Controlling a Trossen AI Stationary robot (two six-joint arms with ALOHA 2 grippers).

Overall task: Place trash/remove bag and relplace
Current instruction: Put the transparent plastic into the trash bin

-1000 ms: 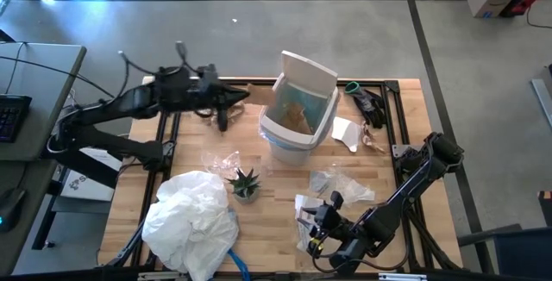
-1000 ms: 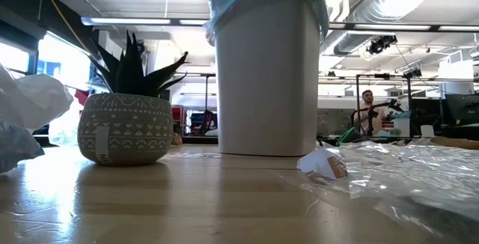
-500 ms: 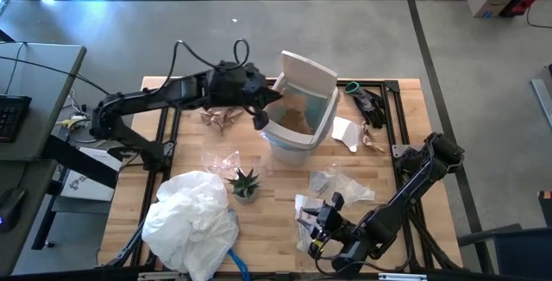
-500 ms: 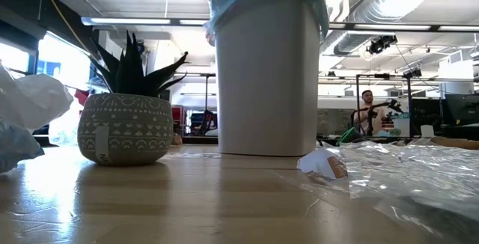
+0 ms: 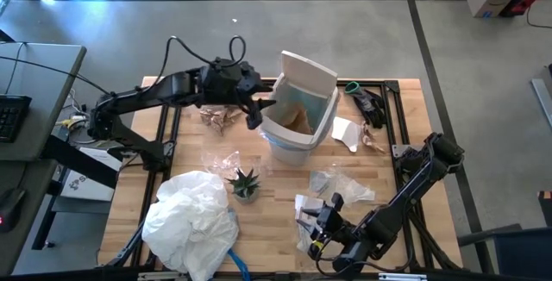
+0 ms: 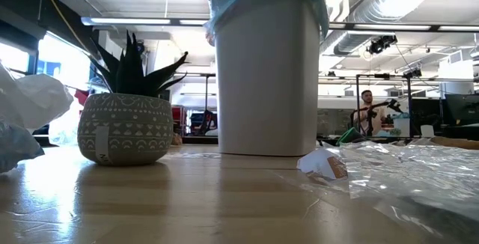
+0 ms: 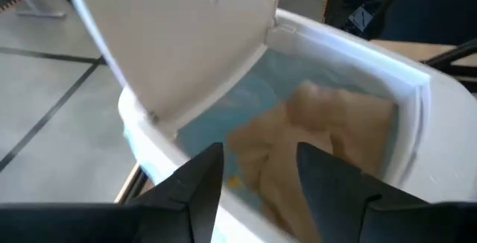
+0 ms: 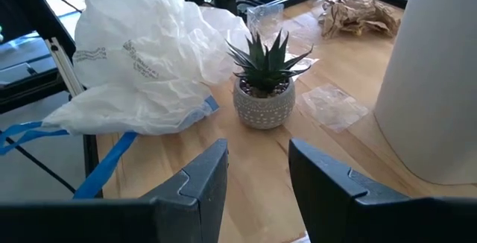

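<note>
i see the wooden table (image 5: 276, 229) with a big white plastic bag (image 5: 191, 221) heaped at its near left. the white bin (image 5: 297, 113) stands toward the far middle, lid tipped up, its light-blue bag (image 7: 223, 116) lining it and crumpled brown paper (image 7: 313, 139) lying inside. my left gripper (image 5: 259, 110) hangs at the bin's rim, fingers spread with nothing between them. my right gripper (image 5: 315, 222) waits low at the near edge, fingers parted and empty. more brown paper (image 5: 220, 118) lies left of the bin, clear wrappers (image 5: 341, 183) near the small potted plant (image 5: 244, 183).
</note>
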